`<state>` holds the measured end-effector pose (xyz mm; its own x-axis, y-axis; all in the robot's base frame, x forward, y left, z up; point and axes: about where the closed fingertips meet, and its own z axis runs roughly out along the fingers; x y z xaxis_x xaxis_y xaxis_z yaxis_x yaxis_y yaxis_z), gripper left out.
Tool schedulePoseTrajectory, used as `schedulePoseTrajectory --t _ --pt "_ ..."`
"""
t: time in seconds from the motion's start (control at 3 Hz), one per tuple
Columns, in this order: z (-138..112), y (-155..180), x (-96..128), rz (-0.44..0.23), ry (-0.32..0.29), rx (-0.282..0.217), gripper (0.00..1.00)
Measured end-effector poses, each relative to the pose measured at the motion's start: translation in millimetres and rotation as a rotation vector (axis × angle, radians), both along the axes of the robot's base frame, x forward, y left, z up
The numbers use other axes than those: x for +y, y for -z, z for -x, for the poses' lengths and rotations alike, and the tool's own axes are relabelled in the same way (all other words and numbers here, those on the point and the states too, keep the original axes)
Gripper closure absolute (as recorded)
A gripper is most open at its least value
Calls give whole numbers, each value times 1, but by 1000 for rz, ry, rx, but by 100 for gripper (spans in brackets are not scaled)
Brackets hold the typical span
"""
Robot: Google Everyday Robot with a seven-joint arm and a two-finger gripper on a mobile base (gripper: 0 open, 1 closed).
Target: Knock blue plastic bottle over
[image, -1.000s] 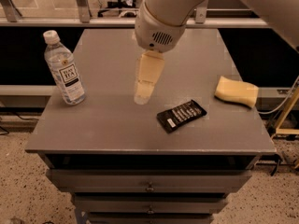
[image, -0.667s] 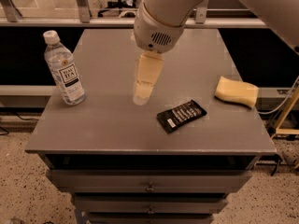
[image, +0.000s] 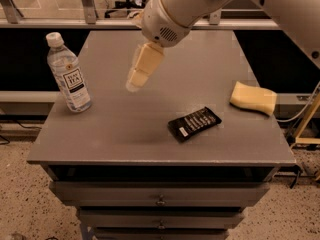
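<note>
Since the earlier frames, the claw [image: 134,85] has shifted left and slightly toward the far side, reducing its separation from the blue plastic bottle [image: 69,74]. All other items hold their earlier positions.

Claw position: above the surface [image: 125,139], left of centre, tilted with its tip pointing down and to the left. It hangs from the white arm [image: 190,6], which enters from the upper right.

Claw state: the two cream halves are fully open; nothing is held.

Blue plastic bottle: upright near the left edge of the surface, white cap on top, label facing the camera. It stands to the left of the claw tip, near it but not touching.

Other items:
- Black packet [image: 194,123]: flat on the surface, right of centre, toward the near edge.
- Yellow sponge [image: 253,98]: near the right edge.
- Drawer [image: 160,194]: beneath the surface, closed.
</note>
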<state>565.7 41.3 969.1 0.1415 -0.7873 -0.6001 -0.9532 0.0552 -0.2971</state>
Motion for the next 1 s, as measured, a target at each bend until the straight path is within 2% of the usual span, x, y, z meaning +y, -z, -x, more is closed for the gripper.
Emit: schedulePoseTrajectory --t 0.33,0.67,1.0 --pt "-27 -2 28 -237 2 -18 0" --pt "-52 -21 43 -347 27 -40 0" --pt "-53 -23 45 -351 25 -41 0"
